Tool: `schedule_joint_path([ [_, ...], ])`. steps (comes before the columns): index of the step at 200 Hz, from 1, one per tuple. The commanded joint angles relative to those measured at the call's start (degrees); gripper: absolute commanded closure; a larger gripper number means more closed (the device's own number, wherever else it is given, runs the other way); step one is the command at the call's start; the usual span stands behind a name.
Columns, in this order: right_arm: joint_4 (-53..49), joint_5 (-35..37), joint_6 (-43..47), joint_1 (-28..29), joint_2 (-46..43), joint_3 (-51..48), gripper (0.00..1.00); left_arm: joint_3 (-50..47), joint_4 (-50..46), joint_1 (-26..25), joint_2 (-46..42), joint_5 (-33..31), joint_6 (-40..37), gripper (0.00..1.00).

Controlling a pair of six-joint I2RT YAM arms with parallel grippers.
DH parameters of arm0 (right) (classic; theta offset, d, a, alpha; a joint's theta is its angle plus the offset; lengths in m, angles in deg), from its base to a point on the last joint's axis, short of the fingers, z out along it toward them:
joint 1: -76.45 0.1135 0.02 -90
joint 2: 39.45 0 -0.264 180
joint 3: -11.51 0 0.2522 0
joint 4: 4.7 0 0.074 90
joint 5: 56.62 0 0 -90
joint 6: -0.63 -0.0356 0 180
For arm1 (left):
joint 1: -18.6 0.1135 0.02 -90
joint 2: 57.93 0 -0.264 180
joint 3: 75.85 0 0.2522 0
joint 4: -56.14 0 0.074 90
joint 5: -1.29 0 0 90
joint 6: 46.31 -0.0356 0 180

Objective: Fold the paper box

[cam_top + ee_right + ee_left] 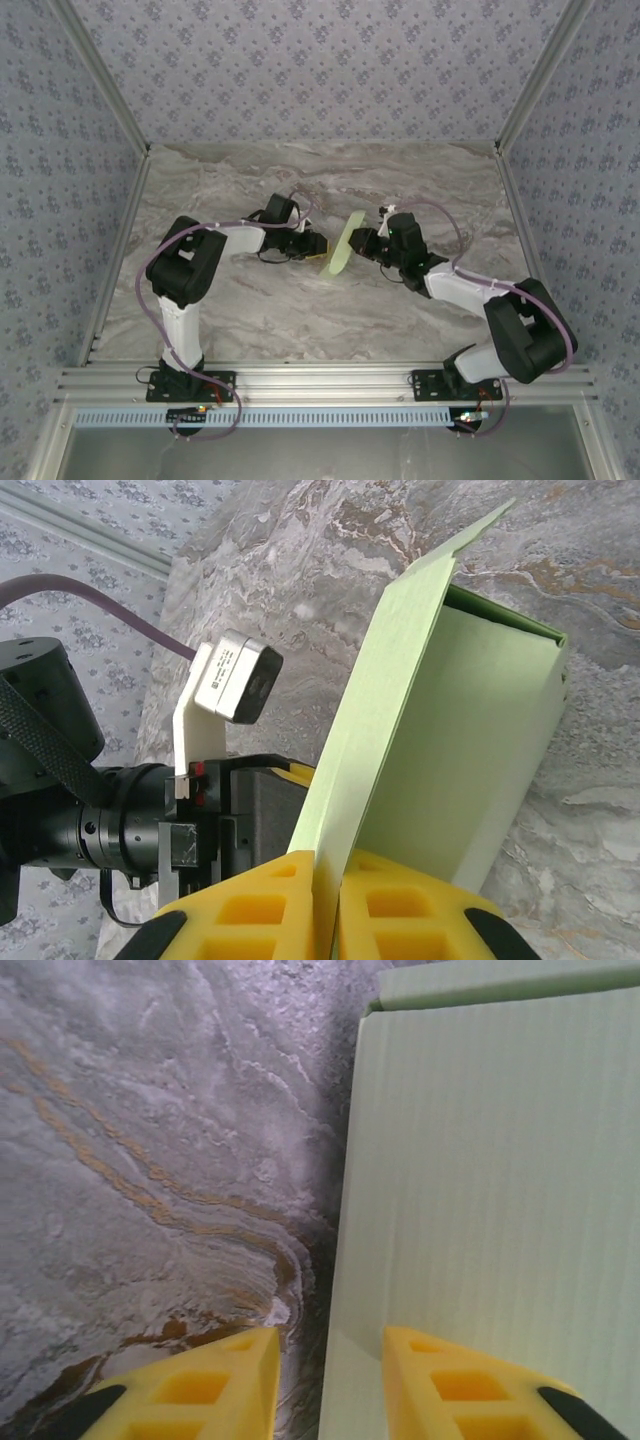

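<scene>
The paper box is a pale green card piece standing on edge at the middle of the marble table, partly folded, with one panel bent away from another. My right gripper is shut on the upper edge of one panel of the paper box. From the other side comes my left gripper, open, with the box's edge in the gap between its yellow fingers. Its right finger lies against the card and its left finger stands apart from it. From above, the left gripper and right gripper face each other across the card.
The marble table is walled by patterned panels at the back and both sides. An aluminium rail runs along the near edge by the arm bases. The left arm's wrist camera sits close behind the card.
</scene>
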Motion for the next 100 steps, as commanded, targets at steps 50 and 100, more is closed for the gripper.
schedule_joint_path([
  [50,-5.45,4.51,2.68,1.59,4.63,2.47,0.86,-11.07,1.29,-0.68,-20.07,-19.07,-5.84,0.49],
  [100,-6.02,4.54,2.83,1.76,5.46,3.74,0.86,-26.81,13.38,-7.79,-37.07,-28.20,-12.38,0.30],
])
